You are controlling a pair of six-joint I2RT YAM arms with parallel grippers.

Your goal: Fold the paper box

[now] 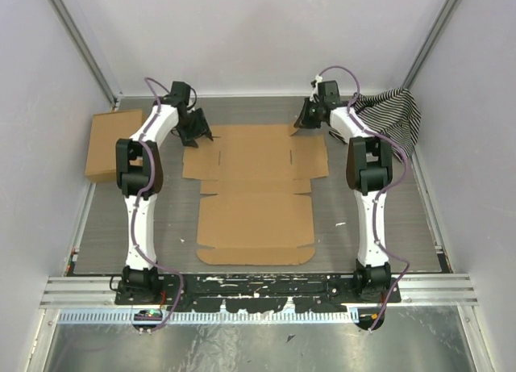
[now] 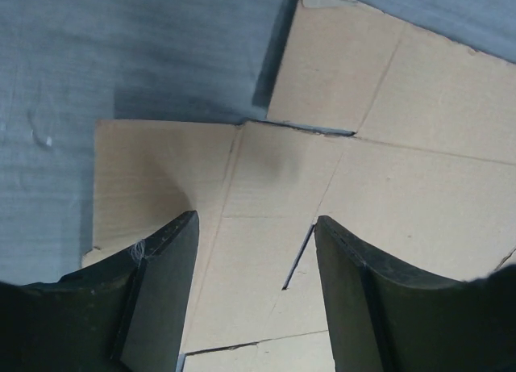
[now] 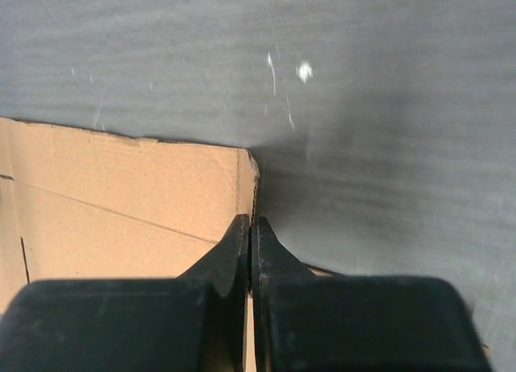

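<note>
Fingers status: right fingers (image 3: 230,255) are closed tight at the paper box (image 1: 254,202) far-right flap edge. A sliver of cardboard shows between them in the right wrist view, so I read it as a pinch on that edge. Left fingers (image 2: 161,291) are spread wide over its far-left flap, straddling a slot cut and gripping nothing.

Progress is basically zero. The paper box lies fully flat on the worktop (image 1: 330,235), mid-surface, with its long axis running away from the arm bases. No wall is raised and no tab is tucked; the creases and slots are visible but unused. Every fold is still to do, and the right-side pinch looks like the start of the first one.

Surroundings, relative to the paper box:
- The ready-formed box (image 1: 113,146) sits off its far-left side, apart, close to the left arm's elbow, so a wide swing might brush it.
- The striped cloth (image 1: 395,114) is bunched off its far-right side, beyond the right arm, not touching.
- Nothing lies on the sheet itself.
</note>
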